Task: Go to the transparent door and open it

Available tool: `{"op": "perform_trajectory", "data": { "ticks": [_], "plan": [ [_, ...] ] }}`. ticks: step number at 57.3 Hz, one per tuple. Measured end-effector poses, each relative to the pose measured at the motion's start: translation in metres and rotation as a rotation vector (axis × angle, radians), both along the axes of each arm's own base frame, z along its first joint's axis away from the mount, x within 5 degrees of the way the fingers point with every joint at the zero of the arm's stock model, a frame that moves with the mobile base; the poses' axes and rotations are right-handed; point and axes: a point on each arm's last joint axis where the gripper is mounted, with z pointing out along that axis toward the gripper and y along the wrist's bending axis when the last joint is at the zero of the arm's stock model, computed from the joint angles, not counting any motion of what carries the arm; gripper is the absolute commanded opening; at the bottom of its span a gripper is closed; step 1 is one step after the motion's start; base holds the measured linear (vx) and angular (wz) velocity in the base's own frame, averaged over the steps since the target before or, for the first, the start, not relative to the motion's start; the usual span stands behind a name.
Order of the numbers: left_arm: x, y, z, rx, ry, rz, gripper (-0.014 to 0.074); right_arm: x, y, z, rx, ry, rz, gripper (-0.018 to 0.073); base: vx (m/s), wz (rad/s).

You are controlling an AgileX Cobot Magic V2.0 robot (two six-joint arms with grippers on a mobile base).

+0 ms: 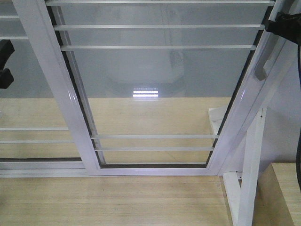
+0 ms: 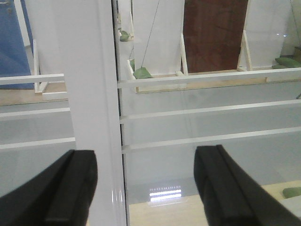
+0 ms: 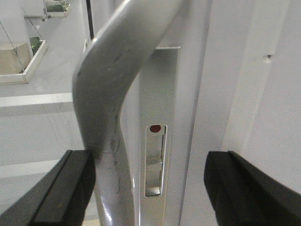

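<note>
The transparent door [image 1: 155, 80] fills the front view: clear glass with thin white bars in a glossy white frame. Its curved grey handle [image 1: 261, 69] runs along the right stile. In the right wrist view the handle [image 3: 110, 89] and the lock plate [image 3: 157, 155] stand between the fingers of my open right gripper [image 3: 150, 188]. The handle lies close against the left finger [image 3: 66, 188]. My left gripper [image 2: 146, 188] is open too, facing the door's white left stile [image 2: 94, 94] and its glass [image 2: 197, 122] without holding anything. Only a black part of the left gripper [image 1: 4, 61] shows at the front view's left edge.
A similar barred glass panel [image 1: 28, 134] without a handle stands to the left. A white jamb post [image 1: 249, 174] and a wooden box [image 1: 282, 193] are at the lower right. Light wooden floor [image 1: 113, 202] lies below. A brown panel [image 2: 214, 33] and white stands show through the glass.
</note>
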Motion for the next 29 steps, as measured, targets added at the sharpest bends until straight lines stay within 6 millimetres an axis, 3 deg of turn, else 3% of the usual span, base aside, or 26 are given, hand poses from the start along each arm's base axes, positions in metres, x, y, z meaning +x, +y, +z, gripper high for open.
{"op": "perform_trajectory", "data": {
  "ticks": [21,29],
  "plan": [
    [0.0,0.0,0.0,0.0,0.001,0.0,0.0559,0.019,0.003,-0.013,0.015,0.009,0.045,0.0541,0.0,0.0],
    [0.0,0.0,0.0,0.0,0.001,0.0,0.0559,0.023,0.003,-0.016,0.016,0.0,0.048,0.0494,0.0,0.0]
  ]
}}
